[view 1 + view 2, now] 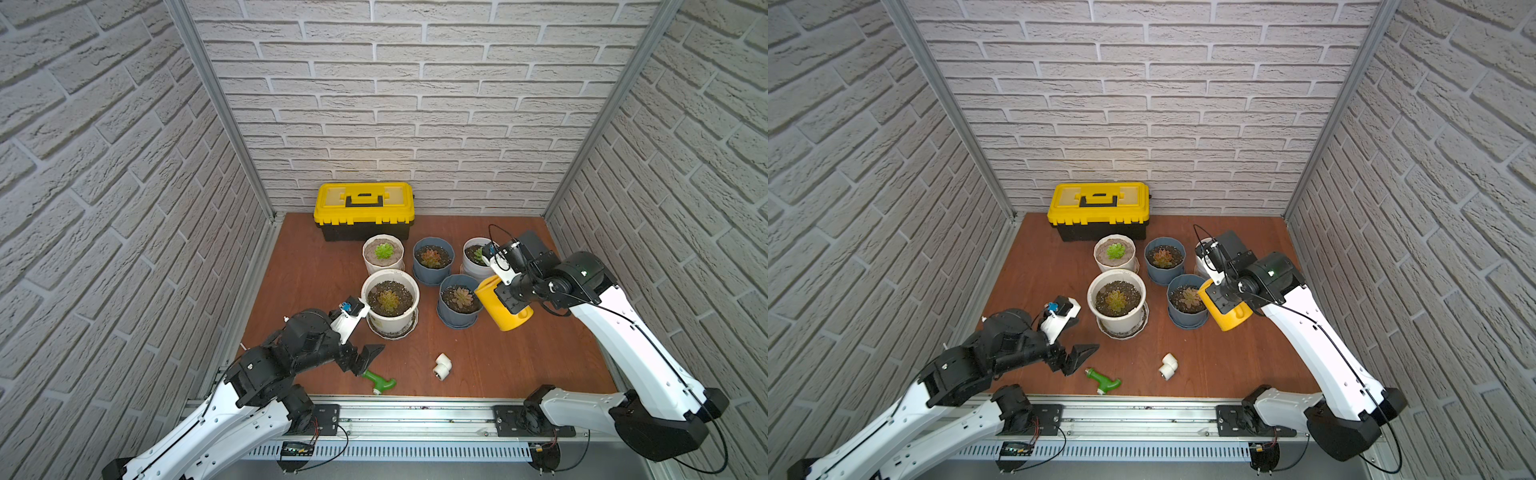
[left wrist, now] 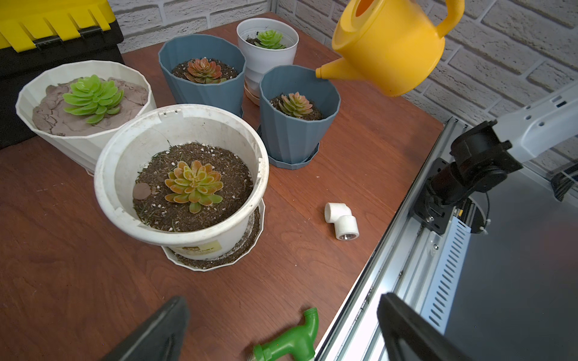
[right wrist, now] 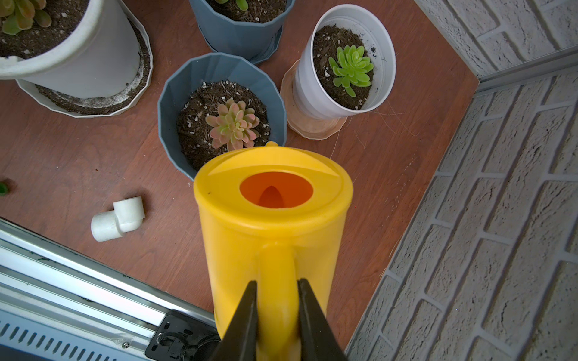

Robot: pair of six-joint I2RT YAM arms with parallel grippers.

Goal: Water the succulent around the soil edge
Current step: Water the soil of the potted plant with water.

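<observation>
A: Succulent (image 3: 233, 125) location? Front to back, quick.
B: Nearest: left gripper (image 2: 283, 308) hangs wide open, empty, just beside the green hose fitting (image 2: 294, 340), likely parked clear of the pour. White pipe elbow (image 2: 341, 218) lies loose, unrelated.
A: Then?
B: Right gripper (image 3: 276, 284) pinches the yellow watering can (image 3: 272, 225) by its handle, likely so a wrist roll tips it. Spout tip sits at the rim of the nearer blue pot (image 3: 170, 93); succulent is centred in that soil, so water should land at the edge. No water visible. Yellow toolbox (image 1: 365, 208) at back.

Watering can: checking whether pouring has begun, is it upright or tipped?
Tipped: watering can leans spout-first toward the front blue pot, held by the right claw.
</observation>
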